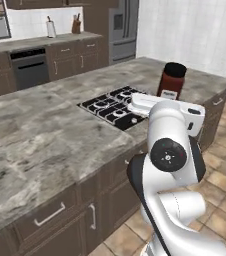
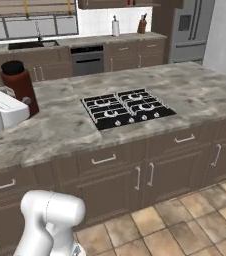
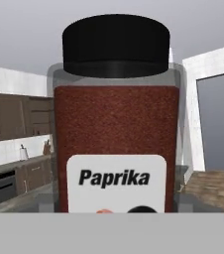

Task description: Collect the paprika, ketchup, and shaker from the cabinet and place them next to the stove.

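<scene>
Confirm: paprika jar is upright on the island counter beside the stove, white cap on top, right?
Not quite. The paprika jar is held upright in the gripper, not standing on the island counter, and its cap is black, not white. The hand view shows the black cap clearly above the red-brown spice and the white label; both base views agree.

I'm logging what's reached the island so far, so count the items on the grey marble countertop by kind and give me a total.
Flat black four-burner gas cooktop: 1
Total: 1
</scene>
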